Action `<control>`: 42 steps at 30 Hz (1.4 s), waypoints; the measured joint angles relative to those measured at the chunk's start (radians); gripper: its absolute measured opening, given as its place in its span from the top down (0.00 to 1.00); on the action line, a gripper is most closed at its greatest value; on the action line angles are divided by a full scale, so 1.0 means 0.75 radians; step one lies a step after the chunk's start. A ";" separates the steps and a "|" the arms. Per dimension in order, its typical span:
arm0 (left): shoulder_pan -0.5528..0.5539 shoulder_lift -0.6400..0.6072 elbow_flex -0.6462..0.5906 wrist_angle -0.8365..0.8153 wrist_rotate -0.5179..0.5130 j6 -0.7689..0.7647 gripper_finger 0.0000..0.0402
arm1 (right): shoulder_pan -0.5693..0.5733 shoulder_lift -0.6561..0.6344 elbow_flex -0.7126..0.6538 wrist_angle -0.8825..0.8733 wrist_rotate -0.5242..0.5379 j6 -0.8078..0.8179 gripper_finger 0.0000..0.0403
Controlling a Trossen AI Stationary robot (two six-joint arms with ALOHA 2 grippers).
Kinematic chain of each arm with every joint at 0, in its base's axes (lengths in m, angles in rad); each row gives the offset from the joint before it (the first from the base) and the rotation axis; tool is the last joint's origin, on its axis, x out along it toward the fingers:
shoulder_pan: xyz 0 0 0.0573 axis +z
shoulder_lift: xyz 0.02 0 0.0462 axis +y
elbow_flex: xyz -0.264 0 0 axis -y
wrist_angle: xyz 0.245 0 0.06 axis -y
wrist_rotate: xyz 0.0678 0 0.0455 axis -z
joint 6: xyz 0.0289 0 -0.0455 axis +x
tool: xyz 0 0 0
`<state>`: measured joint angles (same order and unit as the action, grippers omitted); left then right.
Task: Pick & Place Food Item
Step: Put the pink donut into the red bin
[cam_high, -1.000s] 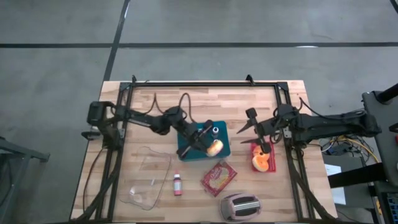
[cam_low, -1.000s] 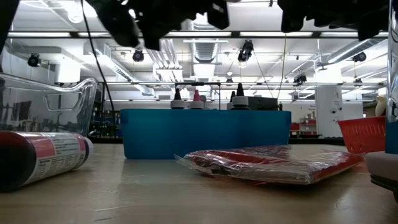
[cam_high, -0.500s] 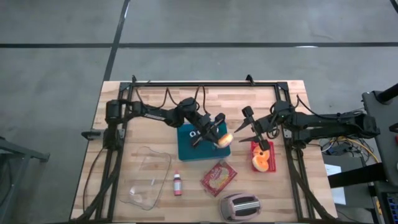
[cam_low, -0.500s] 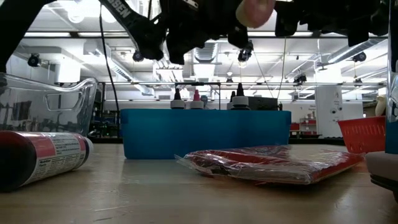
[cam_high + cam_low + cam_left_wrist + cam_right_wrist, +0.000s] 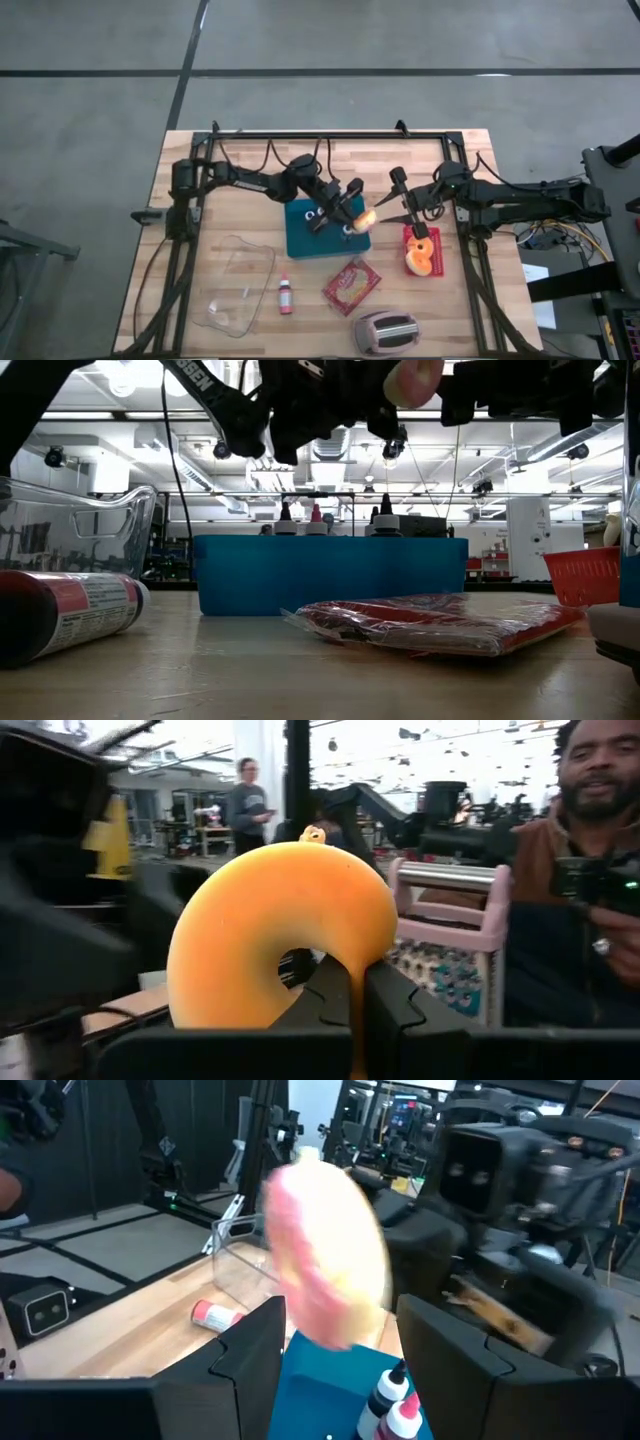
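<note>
Left gripper (image 5: 357,214): mine, jaws clamped tight on the donut (image 5: 366,219), raised above the right edge of the teal bin (image 5: 300,238).
Donut: orange side faces my left wrist cam, pink frosted side faces my right wrist cam; off the table, betw. both grippers.
Right gripper (image 5: 409,204): mine, fingers part open, nothing in them, just beside the donut, lined up w/ it.
Red basket (image 5: 422,257): on table below right gripper; holds sth orange, prob. more food, can't tell what.
Bin: small bottles (image 5: 315,514) inside.
Table (image 5: 250,165): red snack packet (image 5: 351,285), toaster (image 5: 385,332), clear container (image 5: 235,286), small pink bottle (image 5: 286,297).
</note>
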<state>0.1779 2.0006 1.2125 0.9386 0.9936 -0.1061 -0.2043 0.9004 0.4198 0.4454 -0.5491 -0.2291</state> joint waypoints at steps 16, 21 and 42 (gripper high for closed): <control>0.017 -0.001 0.001 -0.046 -0.044 0.022 1.00 | 0.002 0.151 0.091 -0.001 -0.006 -0.002 0.53; 0.022 -0.001 0.000 -0.056 -0.049 0.021 1.00 | 0.002 0.197 0.123 -0.005 -0.005 0.018 0.56; 0.022 -0.005 -0.004 -0.066 -0.089 0.031 0.97 | 0.077 0.137 0.145 -0.111 0.004 0.010 0.97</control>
<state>0.1944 1.9969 1.2098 0.8890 0.9271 -0.0826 -0.1467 1.0035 0.5289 0.3622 -0.5461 -0.2215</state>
